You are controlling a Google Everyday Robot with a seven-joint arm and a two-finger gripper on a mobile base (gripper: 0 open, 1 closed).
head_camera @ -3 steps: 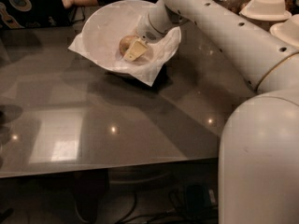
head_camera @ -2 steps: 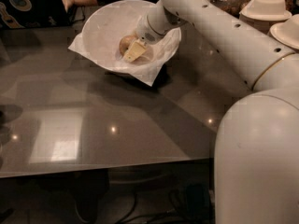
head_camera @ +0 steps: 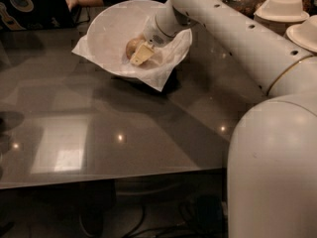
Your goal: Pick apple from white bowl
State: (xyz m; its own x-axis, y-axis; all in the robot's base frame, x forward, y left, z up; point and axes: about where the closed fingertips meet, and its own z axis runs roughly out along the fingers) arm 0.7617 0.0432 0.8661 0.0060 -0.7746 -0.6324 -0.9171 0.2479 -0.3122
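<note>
The small round yellowish-tan apple (head_camera: 132,45) lies inside the wide, deep white paper-lined bowl (head_camera: 106,24) at the far side of the glossy grey table (head_camera: 99,113). The gripper (head_camera: 138,55) is down in the bowl, right against the apple's near side. I cannot tell whether it has hold of it.

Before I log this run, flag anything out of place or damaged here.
Nothing spilled or broken. The crinkled paper liner of the white bowl sits askew, corners drooping over the rim onto the table. The gripper is down inside the bowl beside the apple.
</note>
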